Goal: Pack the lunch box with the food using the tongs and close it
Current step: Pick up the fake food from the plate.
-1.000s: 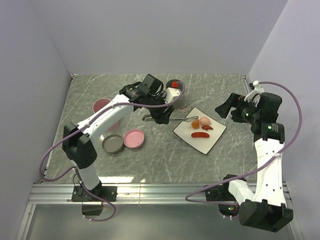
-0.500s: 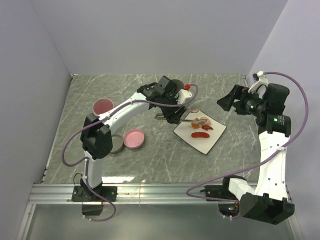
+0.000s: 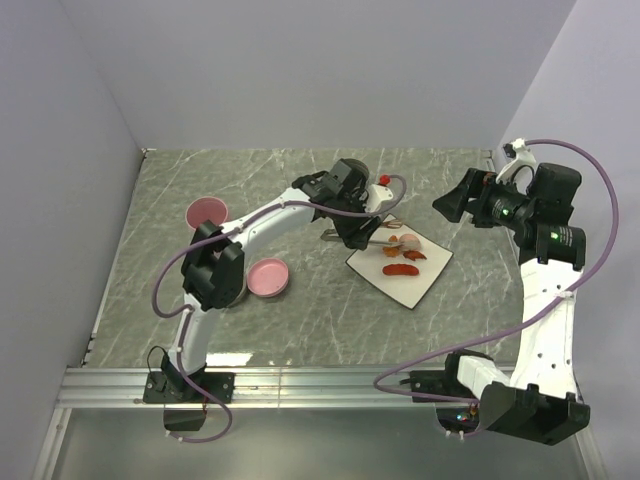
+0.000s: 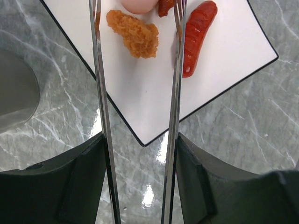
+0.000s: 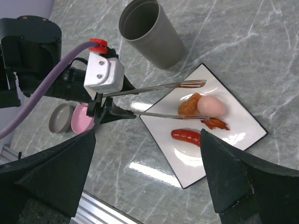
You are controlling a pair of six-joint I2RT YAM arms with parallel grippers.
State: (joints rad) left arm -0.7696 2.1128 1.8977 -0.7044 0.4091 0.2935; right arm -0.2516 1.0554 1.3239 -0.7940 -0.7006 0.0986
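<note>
Packing is just beginning: left gripper [image 4: 139, 154] is clutching slim grey metal tongs [image 4: 99, 93], tips straddling an orange-brown fried piece [image 4: 133, 35] on the white square plate [image 4: 219, 56]; right gripper [image 3: 448, 210] is idling, jaws spread; nothing packed.

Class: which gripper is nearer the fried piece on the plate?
Left. The left gripper holds the tongs just beside the plate, their arms either side of the fried piece. The right gripper hangs open, off to the plate's right.
</note>
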